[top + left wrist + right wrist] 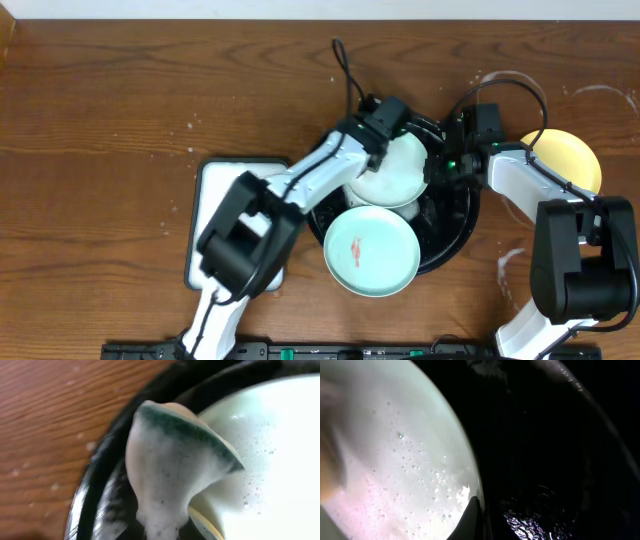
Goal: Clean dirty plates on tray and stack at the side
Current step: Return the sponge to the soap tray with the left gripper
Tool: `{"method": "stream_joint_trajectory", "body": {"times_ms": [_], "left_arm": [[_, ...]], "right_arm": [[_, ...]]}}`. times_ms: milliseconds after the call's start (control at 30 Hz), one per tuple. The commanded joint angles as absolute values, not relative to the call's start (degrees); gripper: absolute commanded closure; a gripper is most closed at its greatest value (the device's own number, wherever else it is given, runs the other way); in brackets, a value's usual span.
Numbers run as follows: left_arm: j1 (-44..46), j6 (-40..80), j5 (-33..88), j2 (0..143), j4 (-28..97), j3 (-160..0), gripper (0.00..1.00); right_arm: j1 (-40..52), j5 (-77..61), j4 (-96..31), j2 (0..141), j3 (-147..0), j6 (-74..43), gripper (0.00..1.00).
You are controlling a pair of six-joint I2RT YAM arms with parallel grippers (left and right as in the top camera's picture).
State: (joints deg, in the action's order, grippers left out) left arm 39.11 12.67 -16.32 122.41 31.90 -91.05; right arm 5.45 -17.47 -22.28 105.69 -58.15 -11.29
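Observation:
A pale mint plate (392, 172) sits tilted over the back of the black tray (462, 232). My right gripper (441, 166) is shut on the plate's right rim. In the right wrist view one dark finger (470, 520) lies over the wet plate (395, 460). My left gripper (386, 124) is shut on a sudsy green sponge (170, 460), which presses on that plate (270, 450) near its edge. A second mint plate (371, 251) with a red-orange smear lies flat at the tray's front. A yellow plate (566, 160) rests on the table to the right.
A white rectangular tray (214, 180) lies left of the black tray, partly under my left arm. Suds and water spots mark the wooden table near the yellow plate. The black tray's rim (100, 475) runs just left of the sponge.

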Motion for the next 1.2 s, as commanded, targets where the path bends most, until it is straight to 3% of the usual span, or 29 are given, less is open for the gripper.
{"method": "stream_joint_trajectory", "body": {"times_ms": [0,167,600,867,1167], "left_arm": [[32.71,15.81,-15.25,112.38,34.92,-90.63,0.92],[28.93,15.79,-6.5,105.65,40.03,-90.63,0.92],[18.31,15.84,-5.93,99.92,68.55,-89.45,0.92],[12.1,16.86,0.84,99.92,64.34,-77.23,0.92],[8.64,16.84,3.88,99.92,60.31,-72.58,0.92]], "right_arm": [[4.6,-11.77,-23.38,106.74,-56.95,-10.22,0.99],[4.6,-11.68,-23.18,106.74,-56.95,-10.22,0.99],[4.62,-10.98,-23.18,105.19,-57.56,-8.51,0.99],[5.91,-6.52,-27.44,92.18,-57.8,-8.49,0.99],[13.93,12.29,-30.92,77.69,-57.8,-6.5,0.99]]}}
